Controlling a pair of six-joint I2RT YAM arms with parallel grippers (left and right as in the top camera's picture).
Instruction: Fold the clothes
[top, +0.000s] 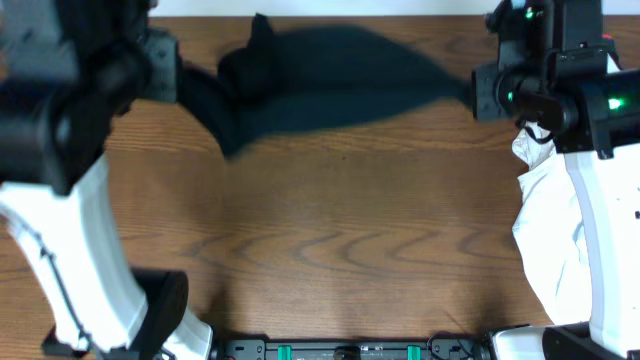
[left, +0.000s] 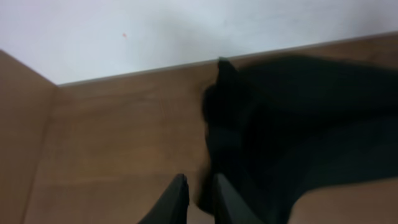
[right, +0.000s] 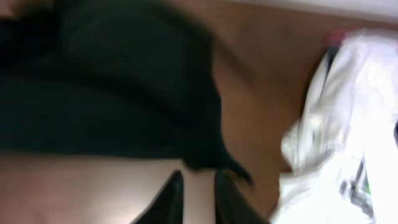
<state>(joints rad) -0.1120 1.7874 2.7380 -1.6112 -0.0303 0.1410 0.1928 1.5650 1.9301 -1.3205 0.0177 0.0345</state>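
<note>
The clothes, a black T-shirt, are in the air, blurred and bunched in a long band above the far part of the wooden table. My left gripper is at the shirt's left end, its jaws slightly apart, with bare wood in the gap. The black fabric lies just right of its right finger. My right gripper is at the shirt's right end, open a little with only table between its fingers. A corner of the shirt hangs just beyond its tips. In the overhead view both grippers flank the shirt.
A crumpled white garment with a green-and-black print lies at the right edge, beside and under the right arm. The table's far edge meets a white wall. Bare wood fills the middle and front.
</note>
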